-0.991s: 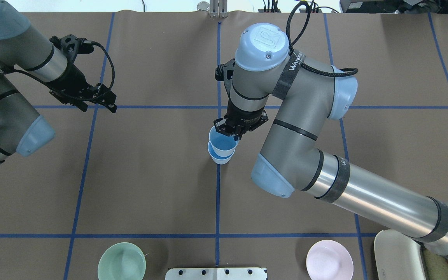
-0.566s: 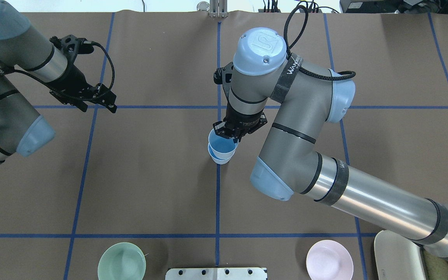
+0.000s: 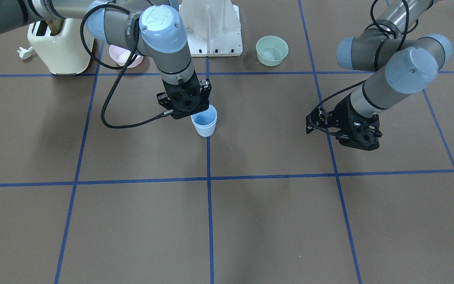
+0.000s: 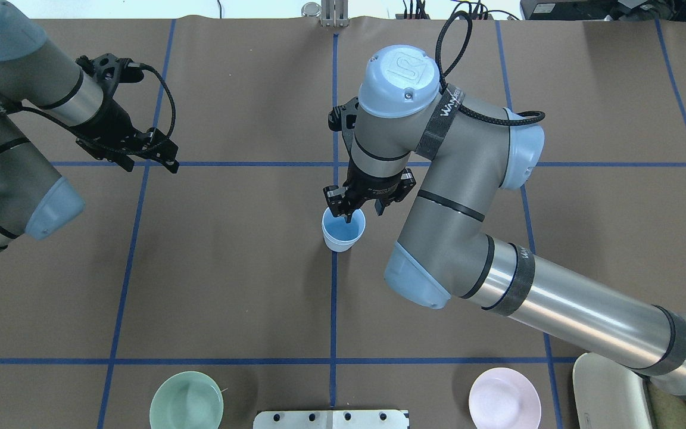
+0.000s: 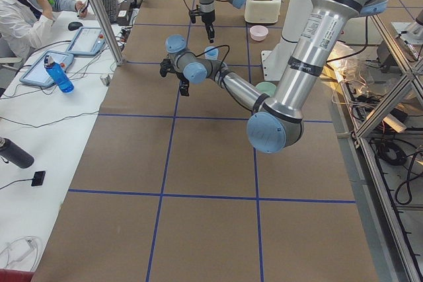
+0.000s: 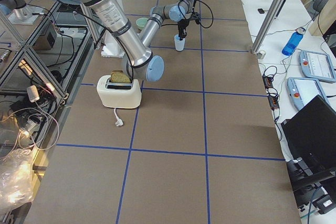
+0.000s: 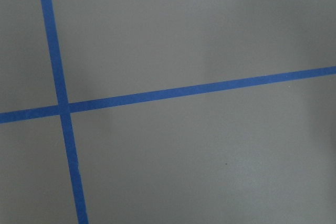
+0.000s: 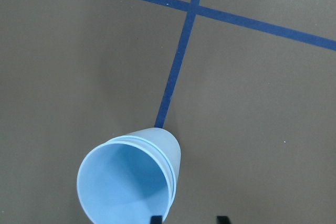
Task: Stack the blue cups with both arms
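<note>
The two blue cups (image 4: 343, 231) stand nested one inside the other on the centre blue line, upright; they also show in the front view (image 3: 204, 122) and in the right wrist view (image 8: 128, 179). My right gripper (image 4: 362, 212) hangs just above the stack and is open. One finger is over the cup's mouth and the other is outside the rim; neither grips the cup. Its fingertips (image 8: 222, 218) show at the bottom edge of the right wrist view. My left gripper (image 4: 151, 165) is open and empty, far to the left over a tape crossing, also seen in the front view (image 3: 359, 144).
A pale-green bowl (image 4: 186, 400) and a pink bowl (image 4: 504, 399) sit near the robot's edge, either side of the white pedestal (image 3: 210, 27). A cream toaster (image 3: 59, 47) stands at the robot's right. The left wrist view shows only brown table and blue tape (image 7: 63, 108).
The upper cup, held raised and offset over the lower one, has dropped fully into it. My right gripper has opened and let it go. The left arm has not moved.
</note>
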You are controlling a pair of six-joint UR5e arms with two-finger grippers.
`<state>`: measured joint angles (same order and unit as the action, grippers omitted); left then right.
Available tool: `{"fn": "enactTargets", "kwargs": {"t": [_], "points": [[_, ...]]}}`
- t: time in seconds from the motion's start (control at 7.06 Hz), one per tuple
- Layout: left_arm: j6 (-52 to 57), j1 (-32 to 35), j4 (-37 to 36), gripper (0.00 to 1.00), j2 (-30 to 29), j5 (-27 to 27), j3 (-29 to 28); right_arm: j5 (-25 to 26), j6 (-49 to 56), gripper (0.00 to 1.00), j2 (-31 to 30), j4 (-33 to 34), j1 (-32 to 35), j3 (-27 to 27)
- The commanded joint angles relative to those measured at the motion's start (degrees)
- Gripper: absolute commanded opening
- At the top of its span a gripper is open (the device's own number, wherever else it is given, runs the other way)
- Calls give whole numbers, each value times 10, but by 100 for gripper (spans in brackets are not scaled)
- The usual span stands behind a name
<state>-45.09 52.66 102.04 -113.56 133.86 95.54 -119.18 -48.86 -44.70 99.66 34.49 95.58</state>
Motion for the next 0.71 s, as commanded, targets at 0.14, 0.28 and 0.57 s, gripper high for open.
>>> {"fn": "enactTargets", "kwargs": {"t": [0.14, 0.28, 0.57], "points": [[10, 26, -2, 97, -1, 10, 0, -6, -7, 100, -53, 0, 57, 84], [44, 39, -20, 97, -1, 24, 1, -7, -7, 100, -95, -1, 99, 120], [144, 91, -71, 97, -1, 25, 1, 39, -10, 100, -165, -5, 158, 169]]}}
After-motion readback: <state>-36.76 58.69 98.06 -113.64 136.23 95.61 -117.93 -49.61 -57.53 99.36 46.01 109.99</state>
